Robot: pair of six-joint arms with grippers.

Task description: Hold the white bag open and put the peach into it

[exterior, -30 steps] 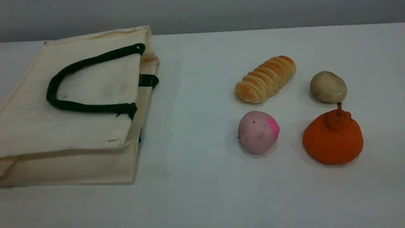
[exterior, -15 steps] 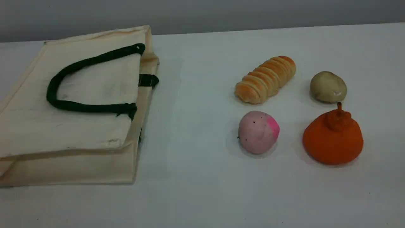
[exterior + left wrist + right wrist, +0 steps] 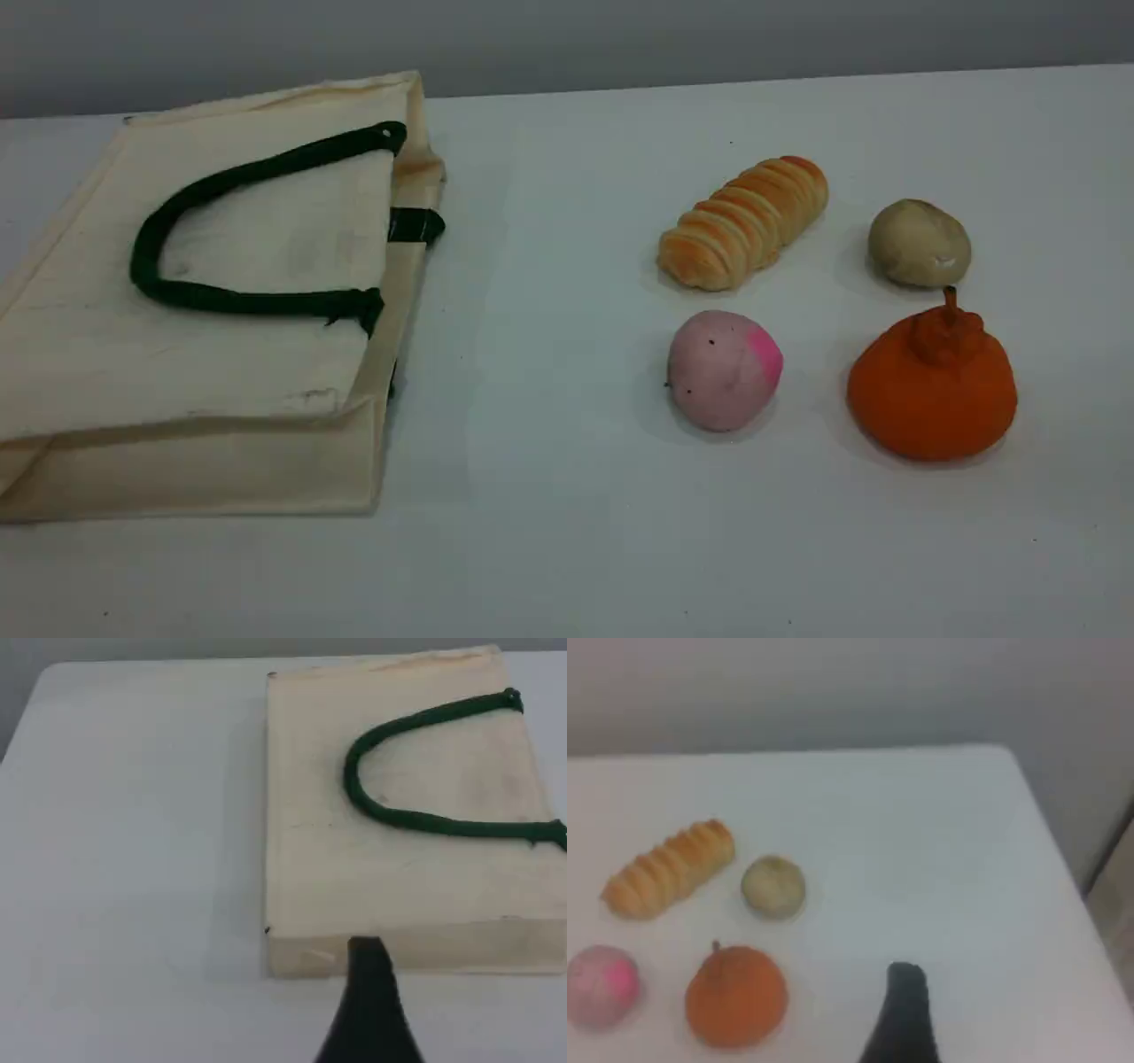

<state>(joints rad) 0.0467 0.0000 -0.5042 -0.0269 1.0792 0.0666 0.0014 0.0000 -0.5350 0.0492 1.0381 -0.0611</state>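
Observation:
The white bag lies flat on the left of the table, its dark green rope handle resting on top. The peach, pale pink with a magenta patch, sits right of centre. Neither arm shows in the scene view. In the left wrist view one dark fingertip of my left gripper hangs above the near edge of the bag, holding nothing. The right wrist view shows one fingertip of my right gripper above bare table, to the right of the peach and apart from it.
A ridged bread roll lies behind the peach, a beige potato to its right. An orange stemmed fruit sits right of the peach. The table's right edge falls away in the right wrist view.

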